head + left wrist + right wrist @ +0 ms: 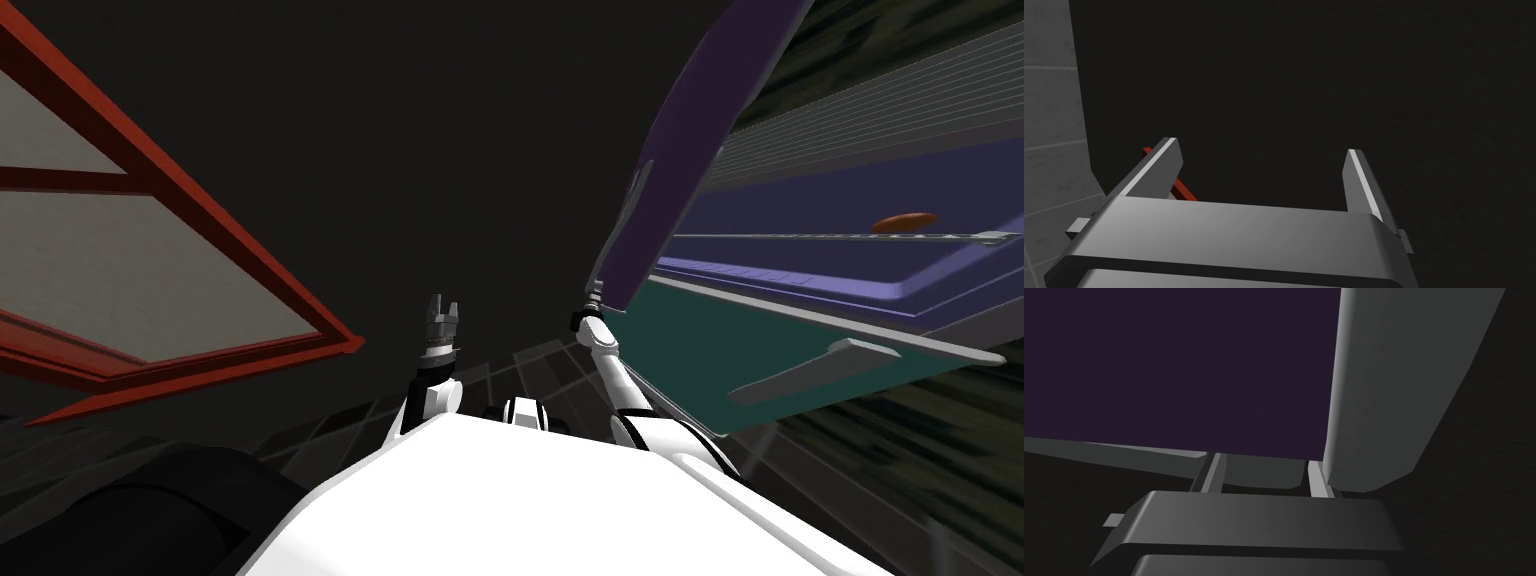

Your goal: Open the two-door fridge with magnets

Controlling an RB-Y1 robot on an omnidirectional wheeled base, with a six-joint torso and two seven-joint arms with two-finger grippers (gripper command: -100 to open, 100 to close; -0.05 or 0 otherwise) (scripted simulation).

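A dark wall (450, 150) stands ahead of me, with a red-framed window (200, 220) off to my left; the fridge (850, 200) is at my right, its purple upper door (690, 130) swung out above a teal lower door (730, 350); my right arm reaches up to that purple door's lower edge, and my right claw (1264, 463) is narrowed onto the grey rim (1259, 472) there, just beside the grey handle (1384, 388); my left claw (1261, 150) is raised before the wall, fingers wide, holding nothing.
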